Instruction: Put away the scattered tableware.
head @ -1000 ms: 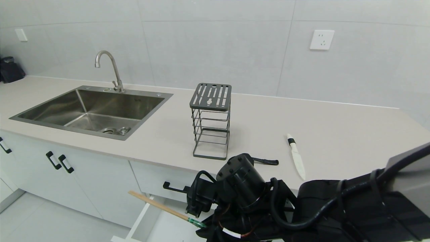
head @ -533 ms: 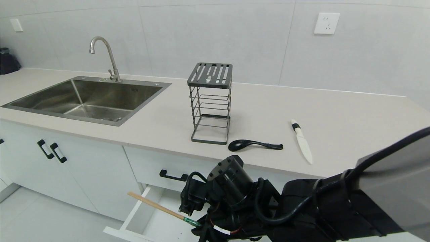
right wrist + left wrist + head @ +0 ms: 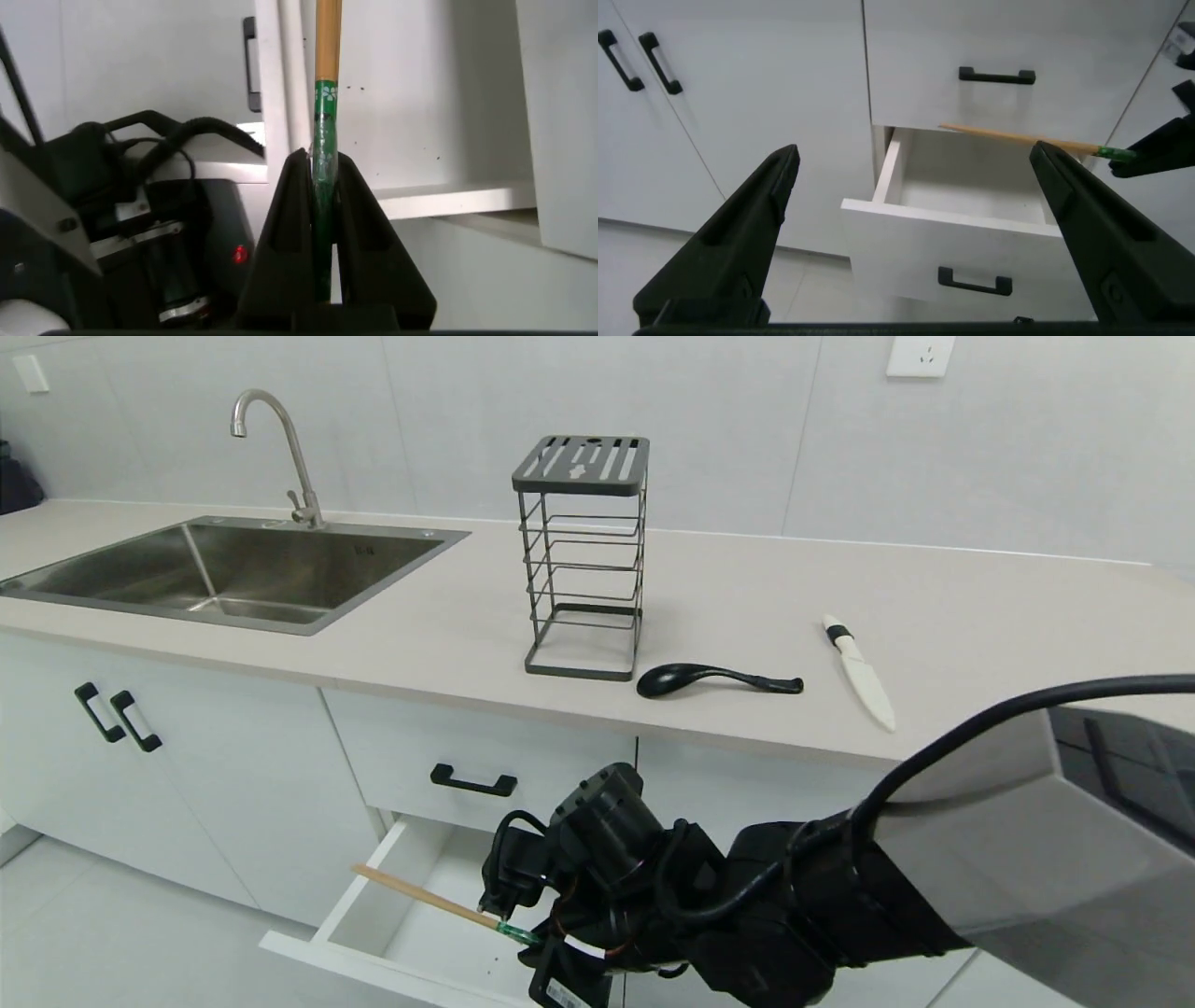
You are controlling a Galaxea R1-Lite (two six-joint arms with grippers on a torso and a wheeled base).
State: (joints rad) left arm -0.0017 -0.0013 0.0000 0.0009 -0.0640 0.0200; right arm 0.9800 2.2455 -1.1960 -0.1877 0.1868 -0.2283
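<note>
the right claw was clamped tight on the green end of a chopstick, low in front of the cabinets. the stick hung above the open drawer, not yet resting in it. from the claw its long axis ran out toward the robot's left, close to level and rising slightly to the bare wooden tip. that laid it crosswise over the drawer's mouth, with the free tip near the left side wall.

the left claw stood wide open and held nothing, facing the drawer front from farther back. so the right arm was the one placed to finish. the drop likely turned on the whole stick sitting inside the drawer's width before the claw let go.

up on the counter, a black spoon and a white knife lay beside the wire rack, well apart from both claws.
</note>
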